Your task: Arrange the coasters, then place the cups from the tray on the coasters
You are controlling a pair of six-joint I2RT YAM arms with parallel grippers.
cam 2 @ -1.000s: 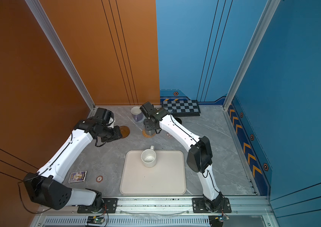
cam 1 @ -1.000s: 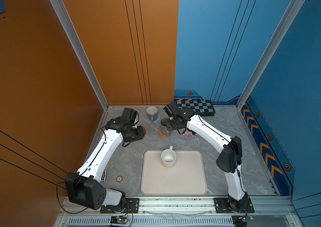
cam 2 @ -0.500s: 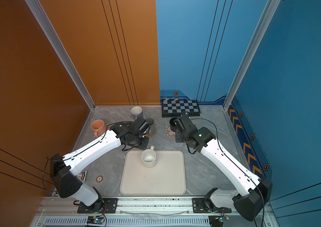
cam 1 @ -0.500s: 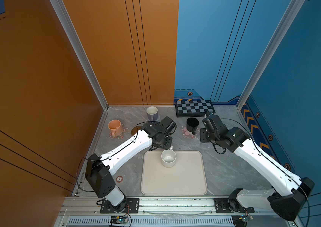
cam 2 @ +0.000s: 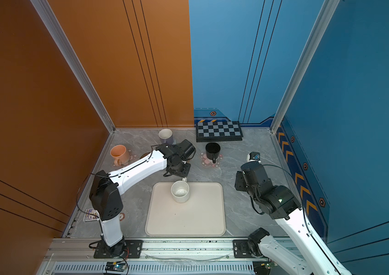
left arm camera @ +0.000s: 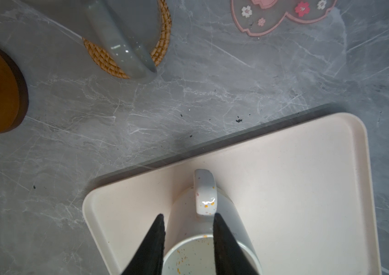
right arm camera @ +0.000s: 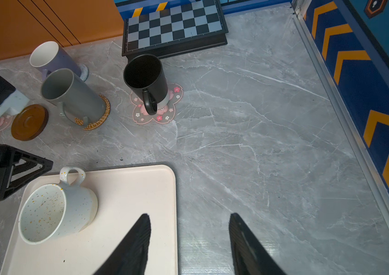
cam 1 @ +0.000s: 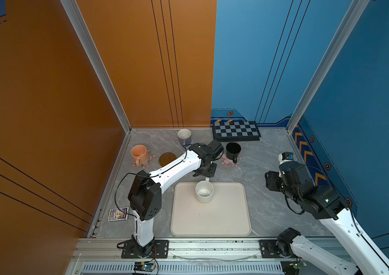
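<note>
1. Left gripper (left arm camera: 188, 215): the jaws stand part-open with a narrow gap and clamp nothing. The tips hang over the speckled mug (right arm camera: 55, 209), with the root of its handle (left arm camera: 205, 191) between them and closer to one tip. Contact cannot be confirmed.

2. The speckled mug stands upright on the tray (cam 1: 212, 219), near the edge that faces the coasters. It is the only cup on the tray.

3. Right gripper (right arm camera: 189, 215): the jaws are wide and empty. It is held off to the side of the tray, well apart from every cup.

4. Step in hand, as judged: pick up the last cup. The next move calls for closing on the handle root or wall, lifting clear of the low rim, then setting the mug centred on the brown disc (cam 1: 167, 159), the one coaster with nothing on it.

5. Surroundings:
- The grey mug (right arm camera: 72, 95) stands on the rattan coaster (right arm camera: 98, 119), just beside the brown disc. Its handle points toward the tray and is the likeliest obstruction.
- The peach mug (cam 1: 139, 153) stands on a flower coaster (cam 1: 150, 159) on the disc's other side.
- The black mug (cam 1: 232, 150) stands on the second flower coaster (cam 1: 230, 164).
- The lavender mug (cam 1: 184, 137) stands on the knitted coaster (right arm camera: 84, 71).
- The chequered board (cam 1: 236, 131) lies at the back wall, clear of the route.
</note>
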